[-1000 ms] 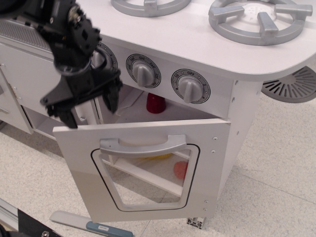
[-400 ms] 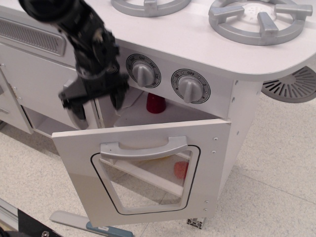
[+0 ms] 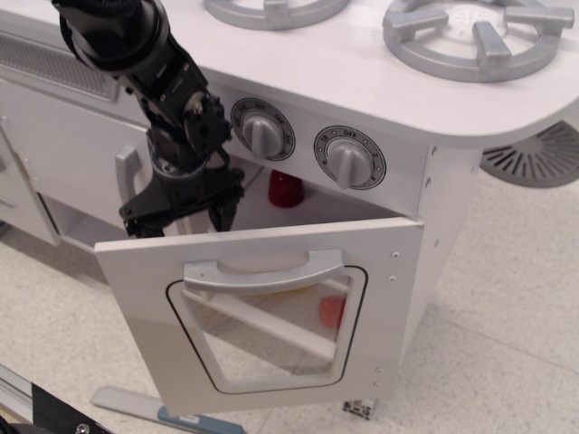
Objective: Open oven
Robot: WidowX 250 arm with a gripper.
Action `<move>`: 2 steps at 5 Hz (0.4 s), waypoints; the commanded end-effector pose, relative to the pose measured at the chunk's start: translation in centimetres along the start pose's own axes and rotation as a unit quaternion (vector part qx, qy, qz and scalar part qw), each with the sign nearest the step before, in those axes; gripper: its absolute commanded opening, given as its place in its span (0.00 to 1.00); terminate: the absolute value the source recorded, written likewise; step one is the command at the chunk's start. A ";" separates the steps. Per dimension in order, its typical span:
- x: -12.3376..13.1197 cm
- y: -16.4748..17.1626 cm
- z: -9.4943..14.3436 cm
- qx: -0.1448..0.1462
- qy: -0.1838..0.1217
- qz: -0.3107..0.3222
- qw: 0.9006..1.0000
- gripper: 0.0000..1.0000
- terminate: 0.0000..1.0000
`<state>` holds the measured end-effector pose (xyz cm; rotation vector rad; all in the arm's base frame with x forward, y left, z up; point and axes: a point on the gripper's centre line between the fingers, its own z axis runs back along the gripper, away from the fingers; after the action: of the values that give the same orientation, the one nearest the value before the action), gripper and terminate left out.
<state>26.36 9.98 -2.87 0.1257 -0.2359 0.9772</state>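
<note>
The white toy oven (image 3: 434, 194) has its door (image 3: 262, 307) tilted partly open, top edge pulled away from the body. The door has a rounded clear window and a curved grey handle (image 3: 262, 268). Two grey knobs (image 3: 345, 159) show above it; the arm hides a third. My black gripper (image 3: 181, 220) hangs open and empty just above the door's top left edge, fingers spread, one fingertip (image 3: 226, 217) behind the door edge. A red cup (image 3: 286, 188) stands inside the oven.
Grey stove burners (image 3: 475, 36) sit on the white countertop. A white cupboard door with a vertical grey handle (image 3: 125, 176) is left of the oven, behind my gripper. A flat grey and blue tool (image 3: 172, 414) lies on the speckled floor below the door.
My gripper has swung right and lower, from the oven's left side to just above the door's top left edge. The door stands about the same, partly open.
</note>
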 end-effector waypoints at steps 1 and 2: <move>-3.7 -0.1 1.2 0.013 0.031 0.005 0.999 1.00 0.00; -5.8 -0.6 2.0 0.001 0.051 0.024 0.998 1.00 0.00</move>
<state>23.00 4.03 -3.92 0.0832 -0.0872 1.0340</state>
